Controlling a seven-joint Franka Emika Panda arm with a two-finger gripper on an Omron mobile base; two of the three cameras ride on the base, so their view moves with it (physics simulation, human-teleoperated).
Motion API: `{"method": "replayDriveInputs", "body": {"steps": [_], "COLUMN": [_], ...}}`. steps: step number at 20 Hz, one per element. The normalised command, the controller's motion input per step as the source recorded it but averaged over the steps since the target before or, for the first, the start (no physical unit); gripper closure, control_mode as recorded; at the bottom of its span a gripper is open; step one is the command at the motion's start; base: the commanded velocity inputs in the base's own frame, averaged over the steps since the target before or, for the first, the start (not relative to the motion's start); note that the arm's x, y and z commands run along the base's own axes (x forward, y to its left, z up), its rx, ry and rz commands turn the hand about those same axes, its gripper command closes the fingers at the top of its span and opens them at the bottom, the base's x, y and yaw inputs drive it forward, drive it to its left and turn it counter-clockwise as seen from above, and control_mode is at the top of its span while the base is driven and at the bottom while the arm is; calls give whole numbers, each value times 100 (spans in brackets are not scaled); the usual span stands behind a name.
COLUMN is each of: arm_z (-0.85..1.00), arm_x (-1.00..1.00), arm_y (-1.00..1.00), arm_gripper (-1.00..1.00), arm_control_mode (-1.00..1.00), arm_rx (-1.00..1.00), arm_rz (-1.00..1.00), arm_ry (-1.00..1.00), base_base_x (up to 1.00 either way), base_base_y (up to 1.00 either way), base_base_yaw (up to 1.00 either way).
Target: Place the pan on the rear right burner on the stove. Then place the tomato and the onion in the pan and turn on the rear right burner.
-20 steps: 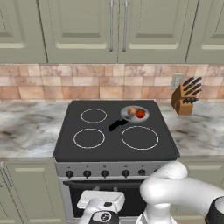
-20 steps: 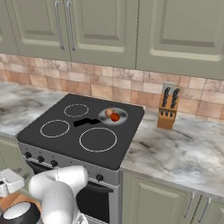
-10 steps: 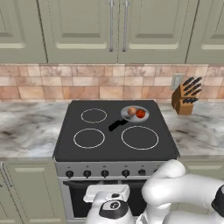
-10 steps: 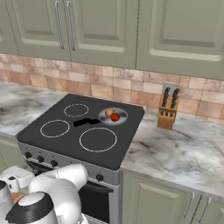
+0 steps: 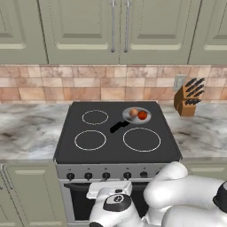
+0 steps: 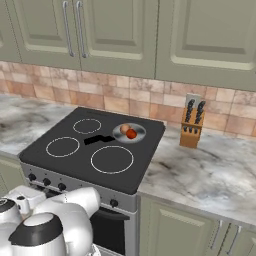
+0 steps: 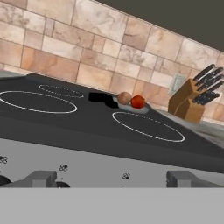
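Note:
The pan (image 5: 137,115) sits on the rear right burner of the stove (image 5: 115,146), its black handle (image 5: 117,127) pointing front-left. In the pan lie the onion (image 5: 133,112) and, to its right, the tomato (image 5: 142,115); they also show as the onion (image 7: 124,98) and the tomato (image 7: 138,101) in the pan (image 6: 129,132). My gripper (image 7: 113,179) is open, its two tips wide apart with nothing between them. It hangs low before the stove's steel front, level with the knobs (image 5: 105,175). The hand's white body (image 5: 109,189) hides the fingers in the left base view.
A wooden knife block (image 5: 188,98) stands on the marble counter (image 5: 199,133) right of the stove. Three other burner rings, such as the large front right one (image 5: 141,139), are bare. Tiled backsplash and closed cabinets rise behind; the oven door is below my hand.
My hand has risen in front of the oven door toward the knob panel and shifted slightly right. Pan, tomato and onion have not moved.

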Motion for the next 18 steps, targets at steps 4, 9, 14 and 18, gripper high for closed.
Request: {"method": "replayDriveInputs", "body": {"steps": [4, 9, 14, 18], "arm_z": [-6, -13, -10, -8], "arm_x": [8, 4, 0, 7], "arm_y": [0, -1, -7, -5], "arm_gripper": [-100, -100, -100, -100], "arm_control_mode": [-100, -100, -100, -100], "arm_rx": [0, 0, 0, 0], "arm_rz": [0, 0, 0, 1], "arm_ry": [0, 0, 0, 0], "base_base_x": [0, 0, 0, 0], "base_base_y": [0, 0, 0, 0], "base_base_yaw": [0, 0, 0, 0]}}
